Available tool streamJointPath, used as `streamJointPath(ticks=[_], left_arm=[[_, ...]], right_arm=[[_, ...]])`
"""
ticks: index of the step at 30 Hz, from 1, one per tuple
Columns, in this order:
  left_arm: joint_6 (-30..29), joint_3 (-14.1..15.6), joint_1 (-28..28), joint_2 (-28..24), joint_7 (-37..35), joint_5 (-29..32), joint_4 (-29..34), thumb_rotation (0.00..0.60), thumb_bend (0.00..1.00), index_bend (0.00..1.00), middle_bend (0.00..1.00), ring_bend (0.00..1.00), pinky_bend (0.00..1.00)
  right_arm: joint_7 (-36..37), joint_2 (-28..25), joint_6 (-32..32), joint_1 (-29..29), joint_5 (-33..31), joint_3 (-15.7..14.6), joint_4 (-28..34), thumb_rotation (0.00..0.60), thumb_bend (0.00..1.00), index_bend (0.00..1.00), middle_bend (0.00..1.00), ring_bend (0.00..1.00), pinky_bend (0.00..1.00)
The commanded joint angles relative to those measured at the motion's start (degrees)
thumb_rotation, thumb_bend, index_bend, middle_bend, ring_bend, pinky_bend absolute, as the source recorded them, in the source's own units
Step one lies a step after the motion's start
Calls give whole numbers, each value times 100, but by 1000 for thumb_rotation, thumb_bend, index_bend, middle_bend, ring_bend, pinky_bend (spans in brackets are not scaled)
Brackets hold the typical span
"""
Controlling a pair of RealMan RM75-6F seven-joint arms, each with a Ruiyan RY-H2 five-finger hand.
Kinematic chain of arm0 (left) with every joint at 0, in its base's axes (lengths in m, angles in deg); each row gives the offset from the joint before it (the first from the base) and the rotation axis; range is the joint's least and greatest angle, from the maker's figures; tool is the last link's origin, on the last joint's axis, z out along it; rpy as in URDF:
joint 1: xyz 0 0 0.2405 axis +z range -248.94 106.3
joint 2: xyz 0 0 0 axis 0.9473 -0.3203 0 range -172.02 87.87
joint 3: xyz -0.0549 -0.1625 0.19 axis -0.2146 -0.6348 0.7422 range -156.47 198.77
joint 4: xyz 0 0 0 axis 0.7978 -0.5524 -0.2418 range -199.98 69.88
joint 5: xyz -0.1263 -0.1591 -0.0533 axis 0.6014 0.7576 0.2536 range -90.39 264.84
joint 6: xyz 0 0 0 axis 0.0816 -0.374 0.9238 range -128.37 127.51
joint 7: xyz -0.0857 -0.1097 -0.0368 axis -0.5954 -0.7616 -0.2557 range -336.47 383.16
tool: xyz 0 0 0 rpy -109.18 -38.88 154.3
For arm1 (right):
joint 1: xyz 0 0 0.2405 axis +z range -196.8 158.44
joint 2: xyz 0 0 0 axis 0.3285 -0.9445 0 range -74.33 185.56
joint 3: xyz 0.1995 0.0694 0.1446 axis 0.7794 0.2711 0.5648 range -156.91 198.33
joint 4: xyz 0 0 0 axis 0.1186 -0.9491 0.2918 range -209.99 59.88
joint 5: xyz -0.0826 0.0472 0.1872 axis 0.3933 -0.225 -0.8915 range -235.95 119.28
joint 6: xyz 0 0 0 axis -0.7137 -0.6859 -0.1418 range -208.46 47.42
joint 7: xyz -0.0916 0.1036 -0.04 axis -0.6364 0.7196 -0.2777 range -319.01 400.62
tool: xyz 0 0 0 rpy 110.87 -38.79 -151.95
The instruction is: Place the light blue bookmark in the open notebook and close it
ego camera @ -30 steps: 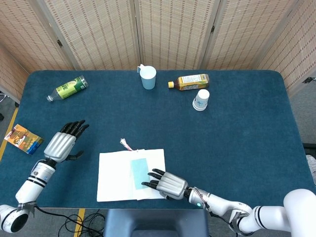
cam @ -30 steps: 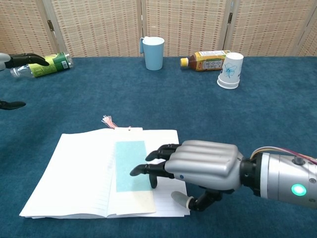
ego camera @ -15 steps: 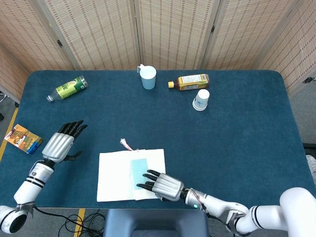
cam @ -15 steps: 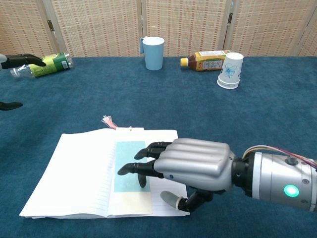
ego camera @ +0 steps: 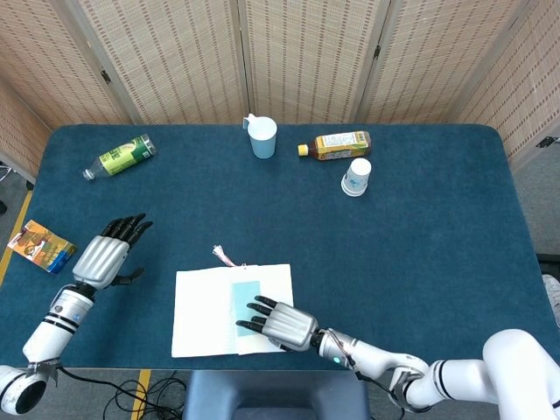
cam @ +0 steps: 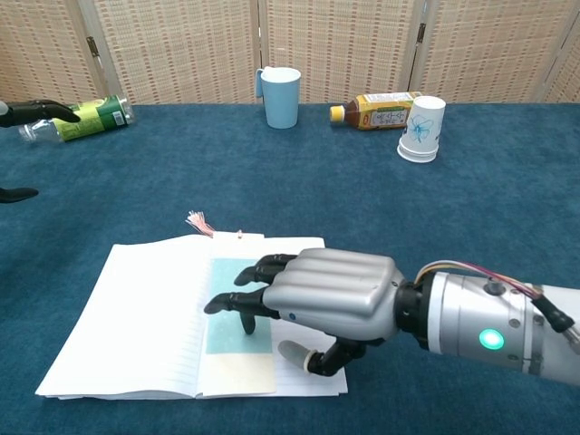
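Light blue bookmark (cam: 231, 301) lies on the open notebook (cam: 136, 317), lower centre; right hand (cam: 313, 294) slides the bookmark left across the right-hand page, gripping nothing. Placement is still under way; closing the cover remains

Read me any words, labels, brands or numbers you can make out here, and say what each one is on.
No text here can be read.
Green bottle: label print too blurred.
Amber bottle: label lettering too small.
White paper cup: blue drawing only, no words legible.
Orange packet: print too small.
Notebook: ruled lines, no writing visible.
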Motion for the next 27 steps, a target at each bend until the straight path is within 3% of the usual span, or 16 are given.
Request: streamJointPath(ticks=[1,11,27], left_arm=[[1,-1,8,1,-9,-5,-13,600,340,51,18,13,113],[10,-12,34,14,-80,-25,-70,600,340,51,18,13,113],[29,-13,68,40,-158,-48,-138,600,340,51,18,13,113]], right_arm=[[-29,63,40,53,-45,42,-34,600,566,28,285,55,83],[-67,271,161,211,-210,128,-176,600,566,28,285,55,83],[-227,311,240,282,-334,9,-207,600,567,29,285,55,82]])
